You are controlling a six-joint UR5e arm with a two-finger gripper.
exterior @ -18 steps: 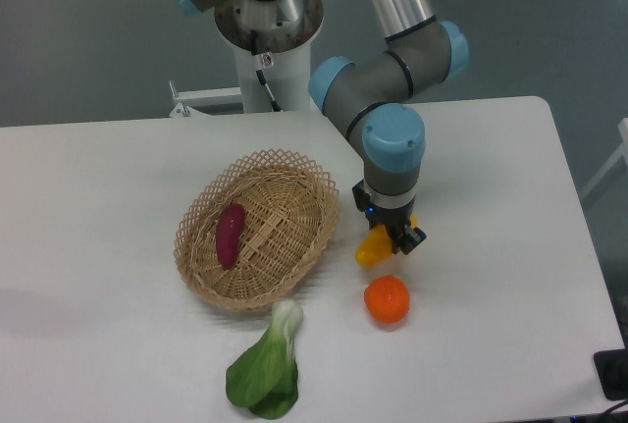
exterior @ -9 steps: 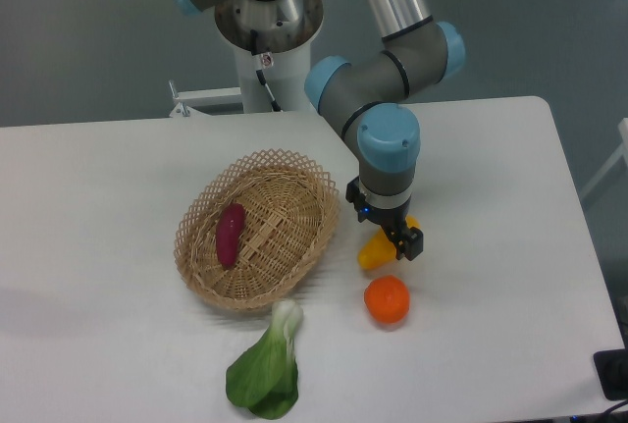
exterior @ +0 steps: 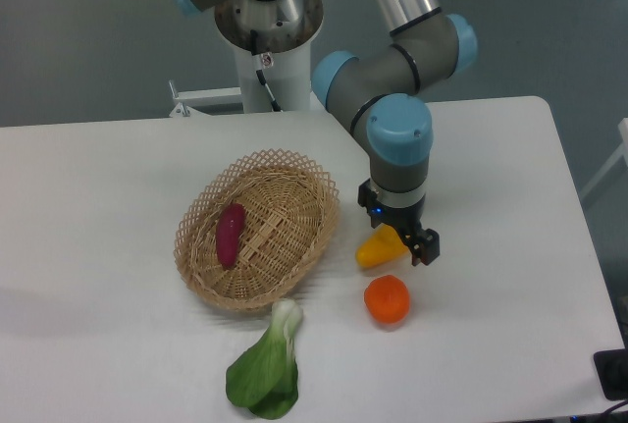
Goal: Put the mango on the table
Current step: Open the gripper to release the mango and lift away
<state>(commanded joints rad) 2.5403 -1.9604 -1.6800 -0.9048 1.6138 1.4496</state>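
The mango is a small yellow-orange fruit that lies on the white table, between the wicker basket and the round orange. My gripper points down right beside the mango's right end, with its black fingers apart. It looks open and no longer closed on the fruit. The gripper body hides the mango's right end.
A wicker basket with a purple sweet potato stands left of the mango. A round orange lies just below the gripper. A green bok choy lies at the front. The robot base stands at the back.
The gripper has shifted right and slightly up, away from the mango. The mango has stayed on the table and shows more of itself.
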